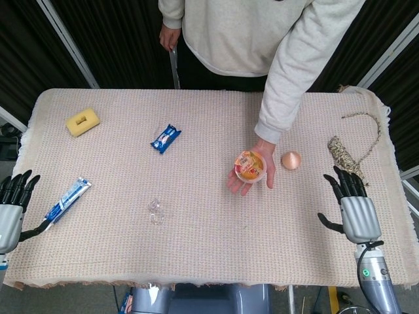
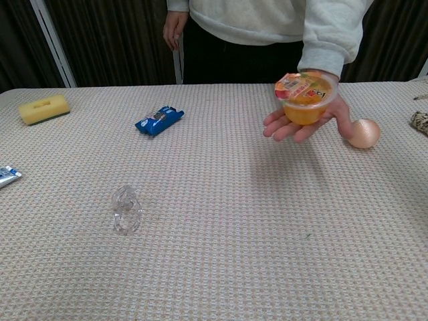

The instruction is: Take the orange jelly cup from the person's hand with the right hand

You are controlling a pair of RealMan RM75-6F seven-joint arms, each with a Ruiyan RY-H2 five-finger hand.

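Orange jelly cup (image 2: pixel 304 99) is held on person's hand (image 2: pixel 302 124), palm up, above table (image 1: pixel 216 248), just beside peach-coloured egg (image 1: pixel 291 159). Cup slightly tilted, lid on.

Right hand (image 1: pixel 354 208) is seen at right table edge, fingers spread apart, nothing held, well apart from cup. Left hand (image 1: pixel 12 204) is seen at left edge, fingers also apart, empty, near toothpaste tube (image 1: pixel 67 199).

Also on table: yellow sponge (image 1: pixel 82 121), blue snack packet (image 1: pixel 165 138), clear plastic piece (image 2: pixel 126 209), rope bundle (image 1: pixel 343 154).
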